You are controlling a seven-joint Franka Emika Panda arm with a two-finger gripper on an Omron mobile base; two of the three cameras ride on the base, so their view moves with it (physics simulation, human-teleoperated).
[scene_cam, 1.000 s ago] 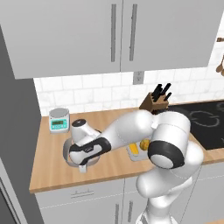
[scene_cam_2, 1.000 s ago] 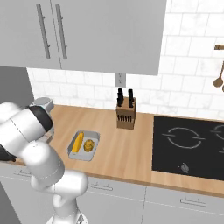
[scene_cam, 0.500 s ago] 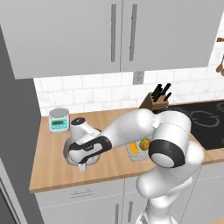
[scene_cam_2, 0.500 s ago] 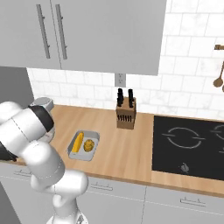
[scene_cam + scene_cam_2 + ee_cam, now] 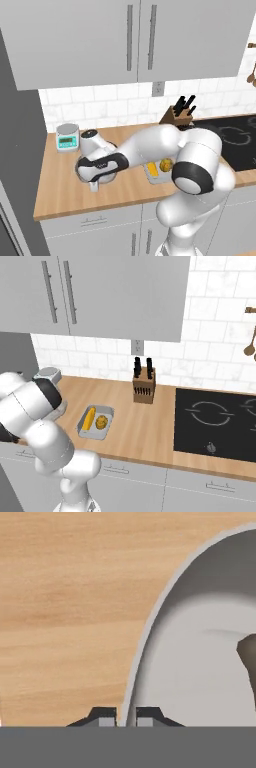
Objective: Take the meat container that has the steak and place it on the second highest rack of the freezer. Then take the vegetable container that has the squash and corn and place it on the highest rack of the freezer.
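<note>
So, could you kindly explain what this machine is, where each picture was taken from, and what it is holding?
Certainly. The machine is a white robot arm on a driving base in a simulated kitchen. Two pictures come from cameras on the base, behind the arm to its left and right, looking down over the wooden counter. The third comes from a camera on the hand, looking along its jaws. On the counter lie a tray with a corn cob and a squash, a knife block and a kitchen scale, with a black hob alongside. In the hand view the fingertips are shut on the rim of a grey container. The dark shape inside it is too cropped to name.
</note>
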